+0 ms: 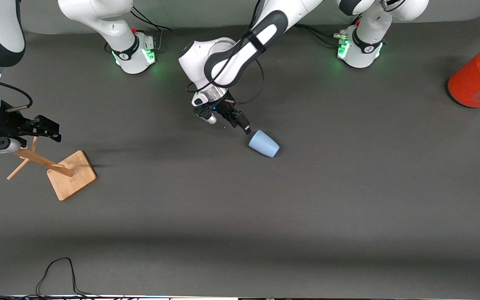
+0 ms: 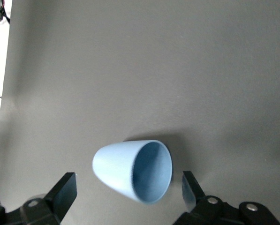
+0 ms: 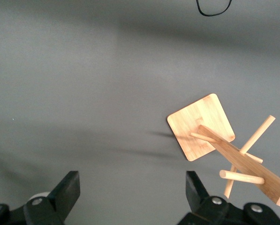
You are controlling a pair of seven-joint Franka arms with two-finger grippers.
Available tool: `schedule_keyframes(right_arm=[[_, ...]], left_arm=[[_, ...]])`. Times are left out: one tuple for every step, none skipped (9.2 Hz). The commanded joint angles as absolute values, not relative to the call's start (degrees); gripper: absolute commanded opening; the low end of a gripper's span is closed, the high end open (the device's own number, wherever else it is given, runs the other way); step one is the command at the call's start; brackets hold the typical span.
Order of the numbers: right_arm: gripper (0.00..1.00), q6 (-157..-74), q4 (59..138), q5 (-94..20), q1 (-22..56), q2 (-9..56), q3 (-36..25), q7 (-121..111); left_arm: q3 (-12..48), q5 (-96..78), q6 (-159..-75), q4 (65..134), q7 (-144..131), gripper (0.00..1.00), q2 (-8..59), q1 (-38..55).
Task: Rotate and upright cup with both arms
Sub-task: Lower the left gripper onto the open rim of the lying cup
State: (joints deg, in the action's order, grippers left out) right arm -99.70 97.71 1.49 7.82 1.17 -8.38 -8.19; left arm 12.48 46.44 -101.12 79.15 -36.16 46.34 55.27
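The pale-blue cup [image 1: 263, 143] lies on its side on the dark table mat, about midway between the two arms' ends. My left gripper [image 1: 228, 123] reaches in from its base and is coming down toward the cup, still well above the table. In the left wrist view the cup [image 2: 130, 176] shows its open mouth. My left gripper [image 2: 129, 187] is open, its fingers still short of the cup and not touching it. My right gripper [image 1: 54, 131] waits open over the right arm's end of the table; the right wrist view shows nothing in my right gripper [image 3: 132, 190].
A wooden peg stand [image 1: 72, 175] on a square base sits under the right gripper and shows in the right wrist view as the stand [image 3: 200, 126]. A large orange-red can [image 1: 479, 77] stands at the left arm's end. A black cable [image 1: 56, 271] loops at the table edge nearest the camera.
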Motion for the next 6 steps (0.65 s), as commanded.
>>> schedule_keyframes(right_arm=[[1.0, -99.32, 98.7, 0.35, 8.53, 0.26, -8.88, -8.7], [1.0, -99.23, 98.7, 0.35, 8.44, 0.52, -8.96, -8.61], [1.0, -99.23, 98.53, 0.35, 8.52, 0.53, -8.96, -5.48], [1.0, -99.32, 98.44, 0.44, 8.7, 0.7, -8.36, -0.14], [1.0, -99.49, 98.44, 0.53, 8.88, 0.96, -8.26, 1.56], [1.0, -99.67, 98.44, 0.44, 8.7, 1.14, -8.26, 1.49]], left_arm=[[11.6, 50.52, -101.51, 81.02, -30.89, 0.99, 47.46, 56.16], [11.51, 50.54, -101.51, 81.21, -27.46, 0.99, 47.55, 55.9], [11.43, 50.89, -101.51, 81.38, -25.16, 0.98, 47.55, 55.64], [11.34, 51.15, -101.6, 82.08, -23.4, 0.98, 47.55, 55.55], [11.34, 52.46, -101.51, 82.61, -23.21, 0.96, 47.46, 55.37], [11.34, 52.73, -101.6, 82.7, -23.2, 0.95, 47.63, 54.85]])
